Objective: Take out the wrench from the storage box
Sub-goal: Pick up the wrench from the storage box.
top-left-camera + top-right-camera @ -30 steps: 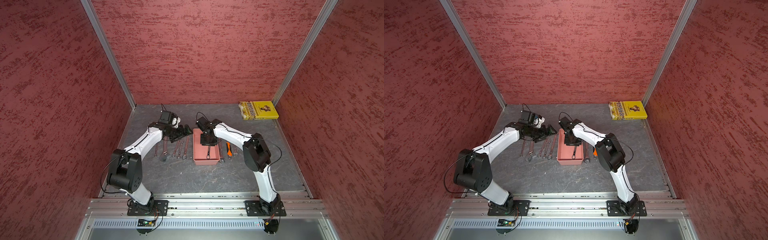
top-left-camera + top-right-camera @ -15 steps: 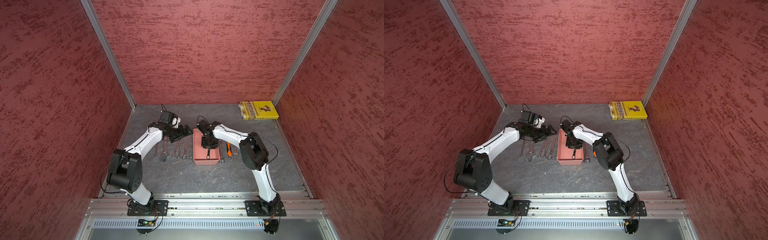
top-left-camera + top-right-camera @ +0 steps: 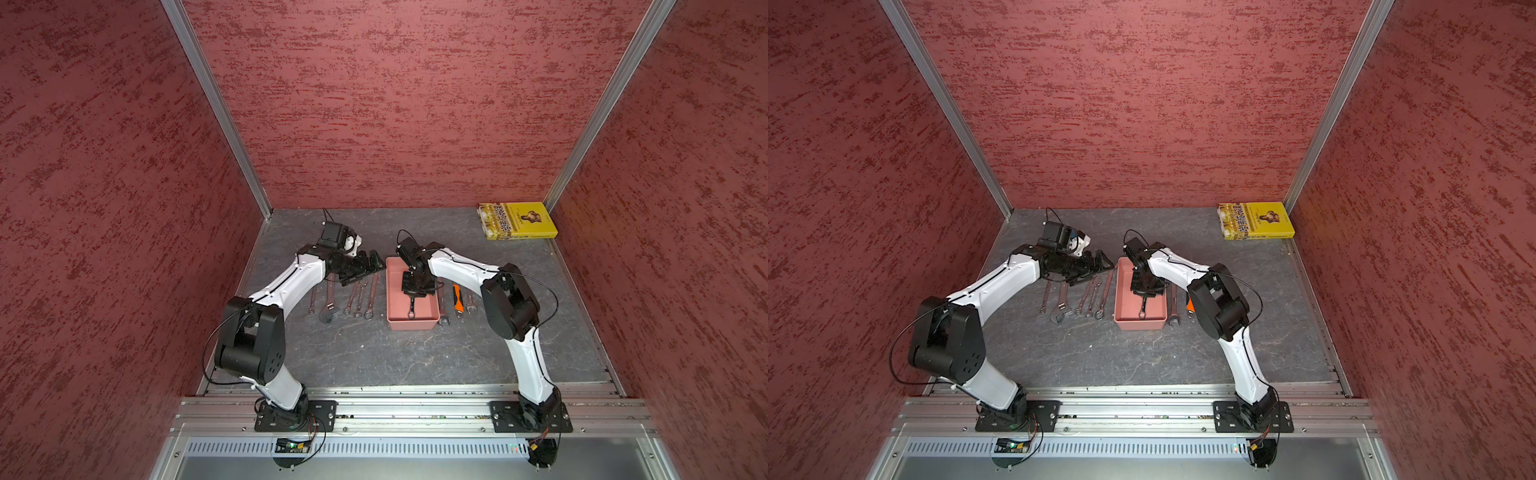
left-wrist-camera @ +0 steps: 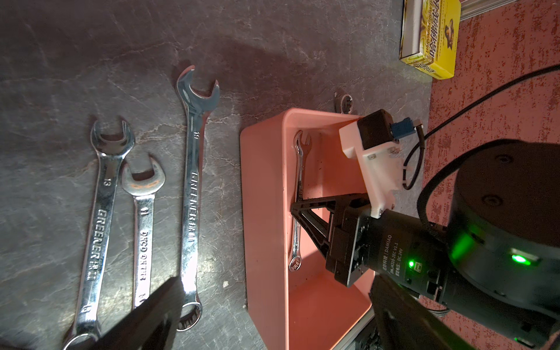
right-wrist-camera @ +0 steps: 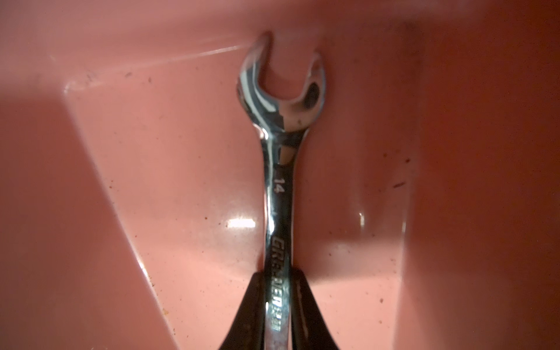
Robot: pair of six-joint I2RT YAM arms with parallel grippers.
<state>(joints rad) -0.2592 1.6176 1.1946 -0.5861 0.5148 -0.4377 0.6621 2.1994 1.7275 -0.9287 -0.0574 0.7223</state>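
Red rough-textured walls (image 3: pixel 395 104) close in a grey stone-look table (image 3: pixel 415 361) on three sides, and a metal rail (image 3: pixel 395 405) carrying both arms runs along the fourth. We see the pink box (image 3: pixel 413 325) near the middle of the table, long side running away from the rail. The wrench (image 3: pixel 411 309) is inside it, lengthwise and about midway between the long walls, ring end toward the rail, open end close to the far end wall. The right claw (image 3: pixel 412 292) reaches down inside the box, and its two fingers (image 5: pixel 251 306) press against either side of the wrench's shank, so it is closed on the wrench. There is room between claw and each long wall.

The left claw (image 3: pixel 363 270) hangs with fingers spread and nothing between them, above the far ends of a row of wrenches (image 3: pixel 353 297) lying left of the box, near the box's far left corner but apart from it. A strip of table separates that row from the box. On the right a long wrench (image 3: pixel 443 309) lies just beside the box wall, then an orange-handled tool (image 3: pixel 457 297). A broad stretch of table lies between the box and the rail, and another beyond the box to the back wall. A yellow book (image 3: pixel 517 220) sits in the far right corner, well apart
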